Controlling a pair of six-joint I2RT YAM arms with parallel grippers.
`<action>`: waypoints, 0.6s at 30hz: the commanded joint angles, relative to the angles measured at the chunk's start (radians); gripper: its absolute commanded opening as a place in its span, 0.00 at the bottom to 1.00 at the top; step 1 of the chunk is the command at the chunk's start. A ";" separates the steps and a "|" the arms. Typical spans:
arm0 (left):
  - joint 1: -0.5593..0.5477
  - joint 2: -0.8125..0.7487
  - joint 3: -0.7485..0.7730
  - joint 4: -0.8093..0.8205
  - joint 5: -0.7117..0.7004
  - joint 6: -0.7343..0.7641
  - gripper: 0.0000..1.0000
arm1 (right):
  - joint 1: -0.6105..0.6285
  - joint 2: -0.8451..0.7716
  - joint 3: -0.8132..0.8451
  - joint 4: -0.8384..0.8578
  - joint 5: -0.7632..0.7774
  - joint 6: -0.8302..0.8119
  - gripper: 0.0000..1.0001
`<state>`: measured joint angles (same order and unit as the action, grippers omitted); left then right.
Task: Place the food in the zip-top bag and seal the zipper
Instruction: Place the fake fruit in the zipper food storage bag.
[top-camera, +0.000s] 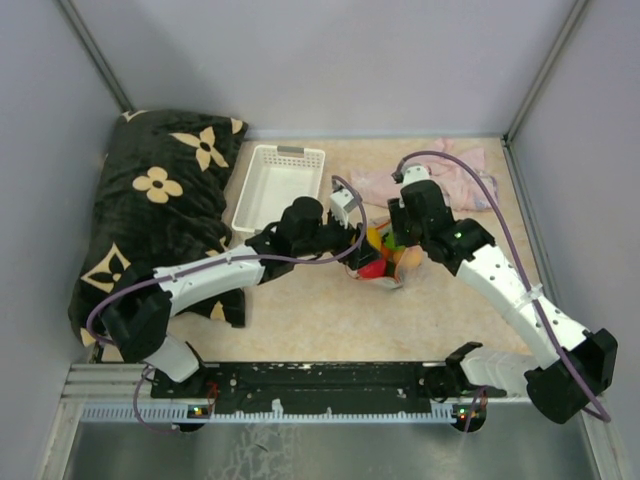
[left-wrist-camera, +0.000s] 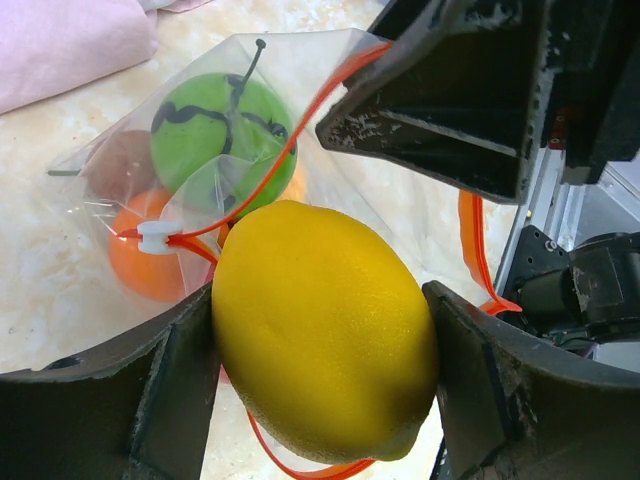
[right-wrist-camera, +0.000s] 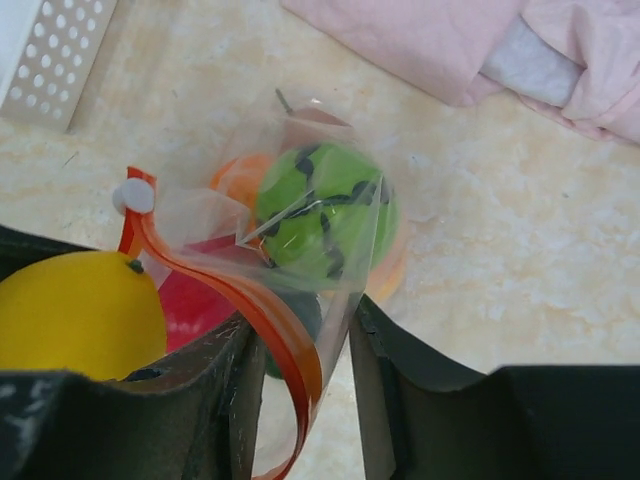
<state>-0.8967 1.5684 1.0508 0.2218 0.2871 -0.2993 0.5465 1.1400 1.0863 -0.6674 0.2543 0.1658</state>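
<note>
Tabletop (left-wrist-camera: 40, 250), lemon (left-wrist-camera: 320, 330) within left gripper (left-wrist-camera: 322, 345)

The lemon (left-wrist-camera: 320, 330) fills my left jaws wall to wall, right at the mouth of the zip-top bag (right-wrist-camera: 200, 215). My right jaws crowd that mouth from the other side, with the zipper (right-wrist-camera: 280, 335) looping between them. Inside, the green fruit (left-wrist-camera: 215, 130), orange fruit (left-wrist-camera: 145, 265) and red fruit (right-wrist-camera: 200, 305) take most of the room. The white basket (top-camera: 243, 200) and pink cloth (top-camera: 460, 175) lie behind, and a dark cushion (top-camera: 160, 220) bounds the left. Bare surface (top-camera: 320, 320) lies on my near side.
</note>
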 joint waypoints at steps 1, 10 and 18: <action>-0.021 -0.003 0.030 0.039 -0.026 -0.004 0.56 | -0.011 -0.020 0.003 0.047 0.098 0.010 0.33; -0.067 -0.105 -0.039 0.132 -0.071 0.039 0.57 | -0.010 -0.052 0.026 0.035 0.055 0.008 0.00; -0.148 -0.178 -0.105 0.204 -0.142 0.148 0.60 | -0.011 -0.081 0.073 0.019 -0.023 0.024 0.00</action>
<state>-1.0134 1.4216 0.9668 0.3470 0.1905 -0.2279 0.5465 1.1053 1.0882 -0.6773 0.2741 0.1791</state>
